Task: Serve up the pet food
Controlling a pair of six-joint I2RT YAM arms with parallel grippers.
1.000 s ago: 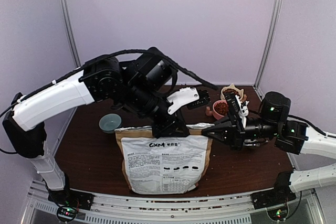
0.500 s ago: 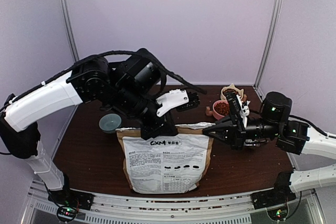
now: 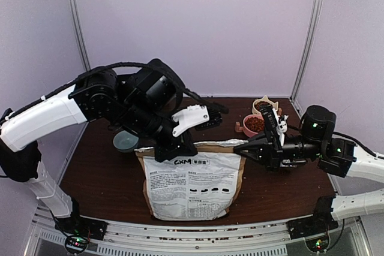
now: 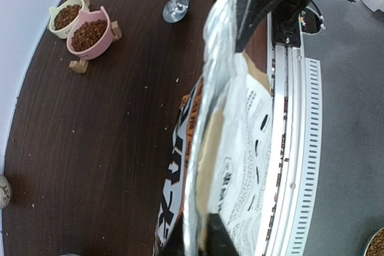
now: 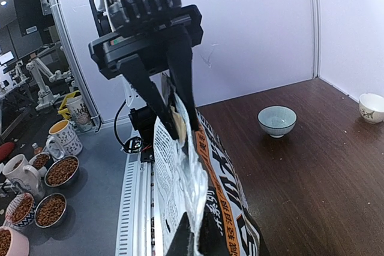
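The brown kraft CXM bag stands upright at the table's front middle. My left gripper is slightly open around its silver-lined top edge, near the middle. My right gripper is shut on the right end of that edge. In the left wrist view my left gripper is around the edge at the bottom. In the right wrist view my right gripper pinches the edge at the bottom. The mouth looks nearly closed and the kibble inside is hidden. Reddish-brown kibble fills a pink bowl and a cream bowl at the back right.
A pale teal bowl sits left of the bag and shows in the right wrist view. A metal scoop lies on the table beside the bowls. A small white bowl sits at the table's far side. Mugs and bowls stand off the table.
My left arm has swung to the left and its gripper has slid left along the bag's top edge. My right gripper has stayed almost still.
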